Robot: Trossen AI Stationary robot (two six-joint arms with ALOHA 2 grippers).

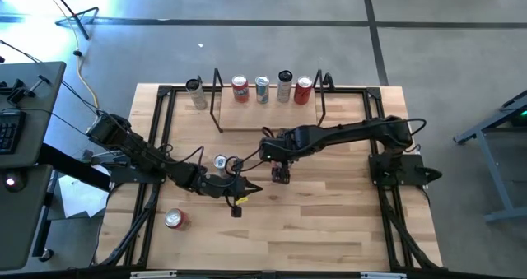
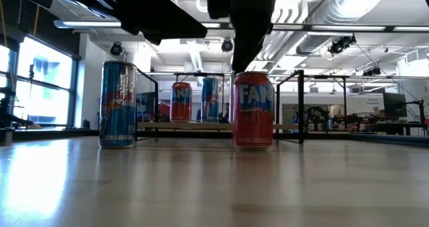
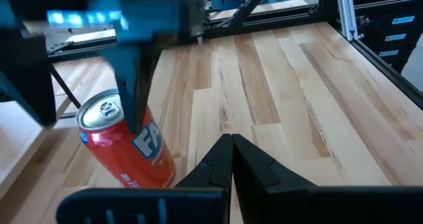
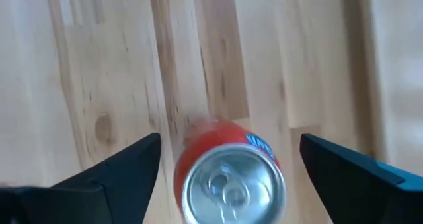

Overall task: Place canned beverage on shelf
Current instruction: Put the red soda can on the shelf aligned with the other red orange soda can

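Item in hand: an orange can, standing upright on the tabletop near the middle, in front of the shelf and well apart from it. Right gripper: hanging directly over this can, jaws spread wide to either side of the rim and touching nothing; the low view is showing the dark wrist just above the can's top. Left gripper: held well above the tabletop just left of the orange can, jaws pressed together and empty, tips pointing toward the can. Shelf contents: a red can, a blue-silver can, a tall pale can and another red can standing abreast on the plank, so free room is looking scarce. Also on the tabletop: a tall blue can beside the left arm, a red can standing near the front left, and a grey can just outside the shelf's left frame. Handling note, as a judgement: the step in hand is appearing to be the open right gripper's withdrawal from the can. For any new grasp, the jaws should be coming straight down, centred on the can, and closing on the wall below the rim, firmly enough to hold yet not denting thin metal. The left gripper is sitting close, so the lift should be going straight up before any travel toward the shelf.
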